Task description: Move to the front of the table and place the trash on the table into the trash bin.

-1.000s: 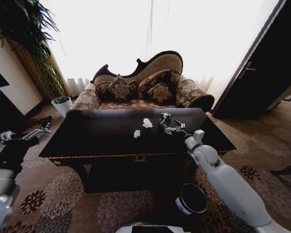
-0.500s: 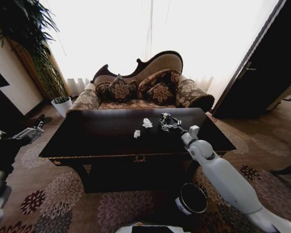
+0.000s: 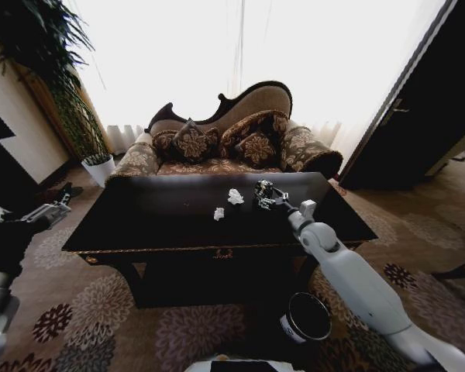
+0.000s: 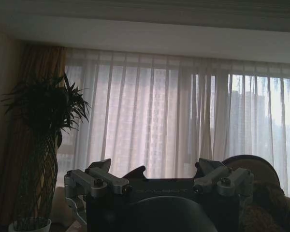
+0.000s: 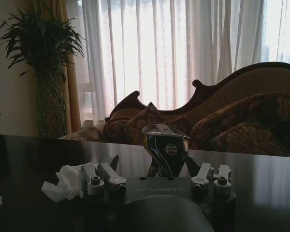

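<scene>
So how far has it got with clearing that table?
Done: it is parked in front of the table. In hand: the right gripper reaches over the tabletop, open fingers either side of the crushed can, not yet gripping. Left: that can and the tissue lumps all sit on the table; nothing visibly in the trash bin. The left gripper waits off to the side.

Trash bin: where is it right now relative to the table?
In the head view the trash bin stands on the carpet in front of the table, below its front right part and just under the right arm.
</scene>
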You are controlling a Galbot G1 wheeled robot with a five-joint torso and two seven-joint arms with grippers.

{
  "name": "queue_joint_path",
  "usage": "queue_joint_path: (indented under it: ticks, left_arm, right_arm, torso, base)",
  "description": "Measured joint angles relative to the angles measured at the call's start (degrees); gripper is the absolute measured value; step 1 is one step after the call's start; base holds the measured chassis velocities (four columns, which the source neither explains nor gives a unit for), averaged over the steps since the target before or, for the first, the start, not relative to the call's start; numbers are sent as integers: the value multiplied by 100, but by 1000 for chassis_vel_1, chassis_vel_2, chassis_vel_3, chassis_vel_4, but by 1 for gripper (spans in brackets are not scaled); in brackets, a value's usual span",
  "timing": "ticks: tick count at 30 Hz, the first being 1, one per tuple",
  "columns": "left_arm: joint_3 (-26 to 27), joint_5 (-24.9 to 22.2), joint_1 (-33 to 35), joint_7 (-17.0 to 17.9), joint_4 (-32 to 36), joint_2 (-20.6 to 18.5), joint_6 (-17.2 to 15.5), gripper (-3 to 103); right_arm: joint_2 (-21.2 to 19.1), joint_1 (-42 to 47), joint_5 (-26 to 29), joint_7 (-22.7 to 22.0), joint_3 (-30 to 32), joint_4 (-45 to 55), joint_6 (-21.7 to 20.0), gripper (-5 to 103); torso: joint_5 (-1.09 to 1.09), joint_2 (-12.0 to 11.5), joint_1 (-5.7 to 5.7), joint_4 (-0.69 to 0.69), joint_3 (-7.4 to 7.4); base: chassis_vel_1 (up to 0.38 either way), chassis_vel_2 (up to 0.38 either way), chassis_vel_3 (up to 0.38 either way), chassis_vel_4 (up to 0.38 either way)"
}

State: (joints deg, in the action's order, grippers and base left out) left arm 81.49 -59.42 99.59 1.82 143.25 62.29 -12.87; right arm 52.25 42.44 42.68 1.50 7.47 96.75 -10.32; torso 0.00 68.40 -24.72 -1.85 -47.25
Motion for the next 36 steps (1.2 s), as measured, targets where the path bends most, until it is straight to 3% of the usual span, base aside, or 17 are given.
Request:
queue_joint_path:
  ticks: [1,2,7,10,12,16,18,21,28,36]
  left_arm:
    - [0,1,-5,0,0,0,0,100]
    - [-5,2,-18,1,0,0,1,100]
    - [-35,9,-51,3,0,-1,3,100]
    - [-62,20,-65,3,0,-3,3,100]
    - [-67,24,-65,4,0,-7,3,100]
    - [-73,28,-71,3,0,-21,5,100]
    - [-79,30,-80,4,0,-22,5,100]
    - [-138,48,-144,4,0,-24,8,100]
    - [-210,73,-209,4,0,-49,19,100]
    - [-347,64,-433,0,0,-138,38,100]
  right_arm:
    - [0,-1,0,2,-3,0,1,79]
    - [3,-1,1,4,-7,0,2,69]
    - [8,30,-4,5,-5,0,4,57]
    - [12,93,-46,10,30,-12,10,41]
    - [16,125,-66,17,52,-15,16,41]
    - [24,293,-83,30,152,52,25,18]
    - [21,340,-82,32,183,89,26,18]
    - [-32,488,-51,41,292,243,27,3]
    - [-117,715,27,75,509,490,21,0]
    - [-229,1651,-24,214,1423,1145,144,0]
  torso:
    - [0,0,0,0,0]
    - [0,0,0,0,0]
    - [0,0,0,0,0]
    - [0,0,0,0,0]
    - [0,0,0,0,0]
    - [0,0,0,0,0]
    - [0,0,0,0,0]
    - [0,1,1,0,0]
    - [0,0,1,1,0]
    - [1,1,1,0,0]
  base:
    - [0,0,0,0]
    - [0,0,0,0]
    - [0,0,0,0]
    - [0,0,0,0]
    - [0,0,0,0]
    - [0,0,0,0]
    - [0,0,0,0]
    - [0,0,0,0]
    - [0,0,0,0]
    - [0,0,0,0]
